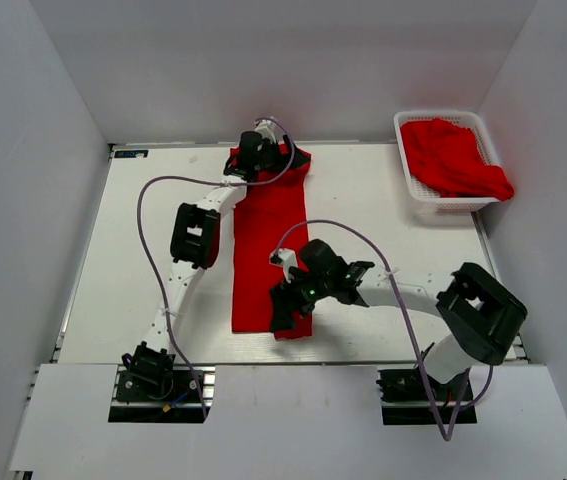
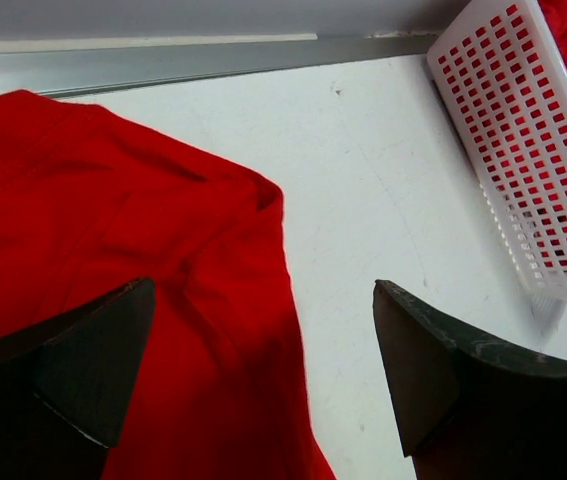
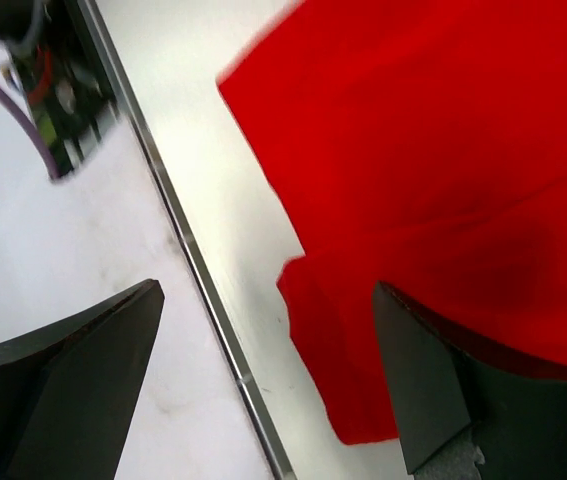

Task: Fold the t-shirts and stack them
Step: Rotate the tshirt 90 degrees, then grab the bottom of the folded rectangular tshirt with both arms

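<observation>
A red t-shirt (image 1: 268,245) lies on the table folded into a long narrow strip running from far to near. My left gripper (image 1: 253,160) is open and empty over its far end; the left wrist view shows the fabric (image 2: 113,250) under the left finger and bare table under the right one. My right gripper (image 1: 288,305) is open and empty over the strip's near right corner (image 3: 363,360), which shows in the right wrist view beside the table's front edge. More red t-shirts (image 1: 453,158) lie bunched in the basket.
A white lattice basket (image 1: 410,180) stands at the far right corner, also in the left wrist view (image 2: 523,160). A metal rail (image 3: 203,280) marks the table's near edge. Grey walls enclose the table on three sides.
</observation>
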Robot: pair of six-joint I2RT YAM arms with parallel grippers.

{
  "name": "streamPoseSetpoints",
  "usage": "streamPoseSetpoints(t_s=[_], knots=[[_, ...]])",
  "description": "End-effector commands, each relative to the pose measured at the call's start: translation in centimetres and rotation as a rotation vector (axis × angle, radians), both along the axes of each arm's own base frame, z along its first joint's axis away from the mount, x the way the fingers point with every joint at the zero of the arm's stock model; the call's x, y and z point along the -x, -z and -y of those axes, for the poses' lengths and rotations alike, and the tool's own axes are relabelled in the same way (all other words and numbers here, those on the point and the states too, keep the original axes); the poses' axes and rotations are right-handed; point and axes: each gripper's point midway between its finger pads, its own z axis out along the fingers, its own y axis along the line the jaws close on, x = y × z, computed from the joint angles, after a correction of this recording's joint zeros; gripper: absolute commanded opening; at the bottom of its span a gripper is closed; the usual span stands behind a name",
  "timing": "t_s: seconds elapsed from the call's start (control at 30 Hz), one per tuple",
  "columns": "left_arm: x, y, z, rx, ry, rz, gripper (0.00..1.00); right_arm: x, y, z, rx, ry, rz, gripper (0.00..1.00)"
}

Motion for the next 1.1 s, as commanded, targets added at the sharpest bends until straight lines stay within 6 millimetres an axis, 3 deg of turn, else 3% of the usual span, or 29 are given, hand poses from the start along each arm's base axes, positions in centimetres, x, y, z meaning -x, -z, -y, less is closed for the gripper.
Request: streamPoseSetpoints(t_s=[0.0,0.03,0.07,0.13,0.17,0.2,0.23,0.27,0.3,0.33,0.37,0.4,0.43,0.47,0.5,0.53,0.57,0.63,0.67,0.7,0.73,0.8,0.93,1.07], knots=[[0.6,-13.8,-1.6,-0.034,-0.004,0.196,1.0,-2.5,-5.4,-1.5,-0.084,0.096,0.122,0.9],[1.9,-19.5,-2.2,-0.032,-0.003,0.276,1.0,-2.9,-6.4,-1.5,-0.099,0.139,0.124,0.9],[2.7,-19.9,-2.8,-0.081,-0.007,0.27,1.0,-3.0,-6.6,-1.0,-0.08,0.169,0.117,0.9],[4.4,-22.9,-4.1,-0.123,-0.033,0.273,1.0,-4.0,-6.9,-0.4,-0.068,0.27,0.112,0.9],[6.7,-24.7,-5.5,-0.178,-0.04,0.243,1.0,-4.3,-6.6,0.2,-0.05,0.316,0.121,0.9],[7.8,-25.1,-6.4,-0.209,-0.061,0.216,1.0,-4.7,-6.6,0.7,-0.041,0.352,0.141,0.9],[8.7,-25.2,-7.9,-0.251,-0.117,0.187,1.0,-4.5,-5.4,1.7,-0.005,0.412,0.093,0.9],[10.6,-20.8,-9.2,-0.32,-0.119,0.073,1.0,-4.9,-5.1,2.2,0.014,0.453,0.104,0.9],[13.5,-24.3,-10.5,-0.306,-0.152,0.106,1.0,-5.0,-5.7,2.6,0.0,0.494,0.1,0.9],[15.3,-23.4,-11.8,-0.332,-0.179,0.079,1.0,-5.3,-4.1,4.1,0.062,0.557,0.103,0.9],[18.5,-16.9,-13.3,-0.384,-0.19,-0.069,1.0,-5.1,-4.2,4.4,0.059,0.592,0.077,0.9],[20.4,-16.2,-14.1,-0.352,-0.225,-0.093,1.0,-4.8,-4.1,4.7,0.059,0.603,0.062,0.9],[23.4,-18.6,-15.4,-0.3,-0.27,-0.055,1.0,-5.0,-3.1,6.0,0.109,0.654,0.072,0.9],[27.5,-11.7,-16.9,-0.328,-0.289,-0.212,1.0,-4.6,-2.5,6.4,0.118,0.678,0.042,0.9],[29.0,-10.9,-17.2,-0.272,-0.315,-0.218,1.0,-4.1,-1.4,7.0,0.148,0.684,0.021,0.9],[32.7,-6.2,-18.0,-0.285,-0.303,-0.324,1.0,-3.8,-1.2,7.0,0.146,0.682,0.011,0.9],[34.5,-7.0,-18.0,-0.251,-0.294,-0.298,1.0,-3.2,-0.1,7.4,0.165,0.675,-0.01,0.9],[39.1,-2.6,-19.1,-0.298,-0.286,-0.439,1.0,-2.2,0.2,7.0,0.159,0.63,-0.057,0.9],[40.4,-1.7,-19.4,-0.303,-0.276,-0.461,1.0,-1.9,0.8,6.8,0.174,0.618,-0.075,0.9],[41.4,-2.1,-19.2,-0.276,-0.259,-0.438,1.0,-1.7,1.0,6.8,0.178,0.617,-0.09,0.9],[43.4,-0.2,-19.4,-0.279,-0.237,-0.49,1.0,-1.4,1.2,6.8,0.185,0.615,-0.103,0.9],[45.0,0.2,-19.1,-0.269,-0.196,-0.487,1.0,-0.7,1.9,6.4,0.179,0.604,-0.155,0.88],[47.7,2.9,-18.7,-0.275,-0.126,-0.549,0.96,-0.1,2.5,6.0,0.155,0.606,-0.212,0.87],[49.7,4.6,-18.0,-0.28,-0.058,-0.603,0.85,0.0,2.7,6.0,0.161,0.626,-0.233,0.79]])
